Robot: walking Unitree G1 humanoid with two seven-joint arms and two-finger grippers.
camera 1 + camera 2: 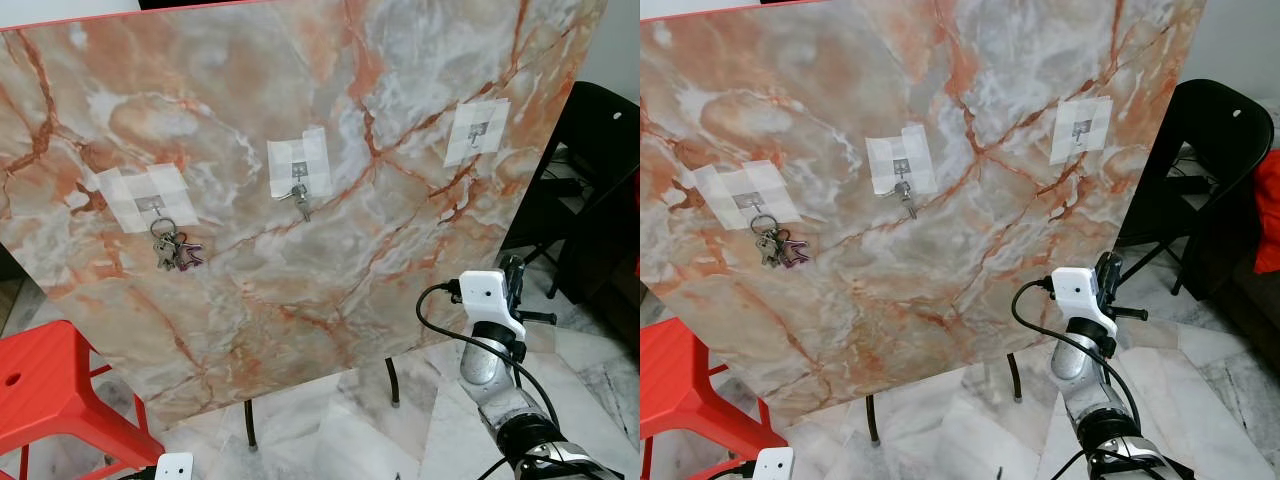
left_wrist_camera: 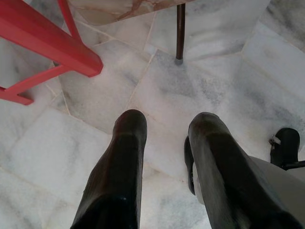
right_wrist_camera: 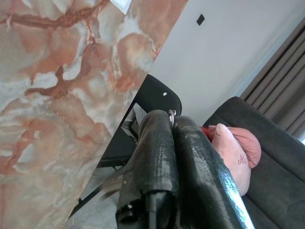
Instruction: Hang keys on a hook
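A marble board (image 1: pixel 300 290) stands upright with three taped hooks. A bunch of keys (image 1: pixel 172 248) hangs from the left hook (image 1: pixel 150 205). From the middle hook (image 1: pixel 298 172) hang two keys. The right hook (image 1: pixel 478 128) is bare. My right gripper (image 1: pixel 514 266) is raised at the lower right, below the bare hook and apart from the board. In the right wrist view its fingers (image 3: pixel 157 143) are pressed together, with a small metal ring (image 3: pixel 170 113) peeping out at the tips. My left gripper (image 2: pixel 164 126) hangs low, open, over the floor.
A red stool (image 1: pixel 50 390) stands at the lower left. A black chair (image 1: pixel 600 150) is right of the board. The board rests on thin dark legs (image 1: pixel 392 380) on a marble tile floor. A dark sofa with a pink cushion (image 3: pixel 236 143) lies beyond the right gripper.
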